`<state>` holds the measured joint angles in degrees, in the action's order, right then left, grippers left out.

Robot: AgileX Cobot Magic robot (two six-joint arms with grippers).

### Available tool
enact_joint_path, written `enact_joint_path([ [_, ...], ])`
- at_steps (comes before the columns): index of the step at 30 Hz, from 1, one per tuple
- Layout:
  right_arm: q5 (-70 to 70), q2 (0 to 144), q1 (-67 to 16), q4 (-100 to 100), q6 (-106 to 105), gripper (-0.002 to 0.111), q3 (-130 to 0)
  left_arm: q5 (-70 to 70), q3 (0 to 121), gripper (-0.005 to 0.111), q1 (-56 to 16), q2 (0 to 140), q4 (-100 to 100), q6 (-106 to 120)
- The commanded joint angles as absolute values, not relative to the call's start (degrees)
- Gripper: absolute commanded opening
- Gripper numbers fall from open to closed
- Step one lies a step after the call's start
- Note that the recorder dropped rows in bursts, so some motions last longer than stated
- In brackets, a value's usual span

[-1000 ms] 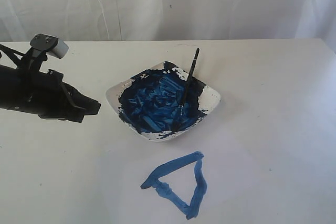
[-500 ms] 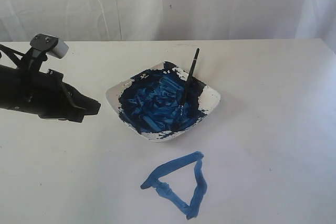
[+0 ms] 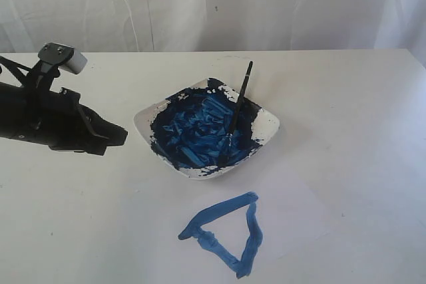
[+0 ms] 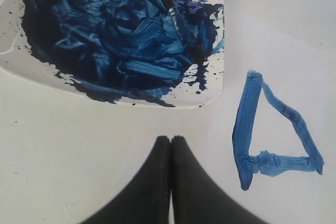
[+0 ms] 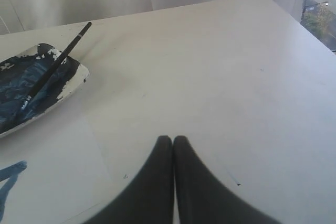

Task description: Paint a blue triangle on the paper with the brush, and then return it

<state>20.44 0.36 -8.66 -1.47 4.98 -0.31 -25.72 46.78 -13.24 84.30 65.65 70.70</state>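
On my exterior feed the brush (image 3: 237, 110) lies in the white dish (image 3: 269, 126) at centre frame. Its wet tip is down in the dark-blue paint (image 3: 196, 131), and its handle leans over the dish's far rim toward the top of the frame. The blue triangle (image 3: 226, 231) sits on the paper (image 3: 293, 211) at lower centre, just below the dish and apart from it. My left gripper (image 3: 124, 136) hangs at the left edge, well apart from the dish, fingers pressed together on nothing. The right gripper (image 5: 173, 141) shows only on its wrist feed, fingers likewise clenched and empty, above the table (image 5: 220, 66).
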Motion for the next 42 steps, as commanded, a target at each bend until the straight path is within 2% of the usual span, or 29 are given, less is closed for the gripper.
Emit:
enact_joint_path([
  [1,19.7,0.0,-9.1,-1.9,4.7,0.0,0.0,-26.4,46.5,0.0,-13.3,83.8,66.8,70.7],
  [25,19.7,0.0,-9.1,-1.9,4.7,0.0,0.0,-24.7,46.5,0.0,-13.3,83.2,66.8,71.7],
  [35,19.7,0.0,-9.1,-1.9,4.7,0.0,0.0,-24.6,46.5,0.0,-13.3,71.7,68.6,68.8],
  [42,19.7,0.0,-9.1,-1.9,4.7,0.0,0.0,-33.0,46.5,0.0,-13.3,63.2,68.8,68.1],
])
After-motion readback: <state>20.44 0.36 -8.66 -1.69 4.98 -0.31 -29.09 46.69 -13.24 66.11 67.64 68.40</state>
